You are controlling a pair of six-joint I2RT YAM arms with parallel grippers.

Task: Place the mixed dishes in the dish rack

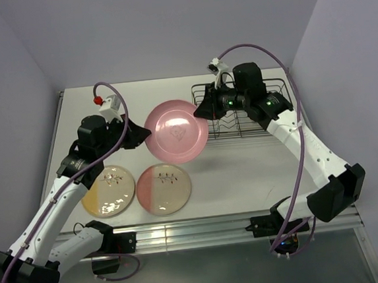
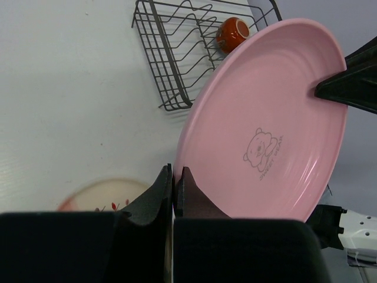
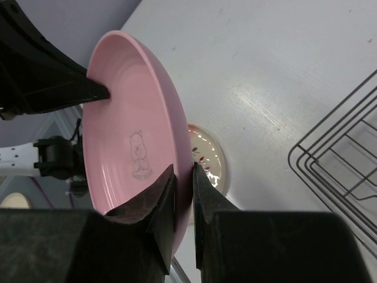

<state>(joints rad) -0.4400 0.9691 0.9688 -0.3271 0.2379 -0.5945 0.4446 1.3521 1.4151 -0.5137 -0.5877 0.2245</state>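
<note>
The pink plate [image 1: 176, 131] is in the middle of the top view, roughly flat and held up between the two arms. The left gripper [image 1: 141, 136] pinches its rim at 9 o'clock, the jaws nearly together with only the rim between them. The right gripper [image 1: 204, 111] takes the rim at 3 o'clock, its jaws narrow and pressing on both faces. The rack [image 1: 254, 134] is at 2 o'clock from the plate, and the cup [image 2: 232, 33] seems to sit inside it. I judge the plate stiff, glossy and therefore slippery, light, and perhaps breakable if dropped. The raised rim is the good place to hold, taken deep enough that the plate cannot swing from a single grip.
</note>
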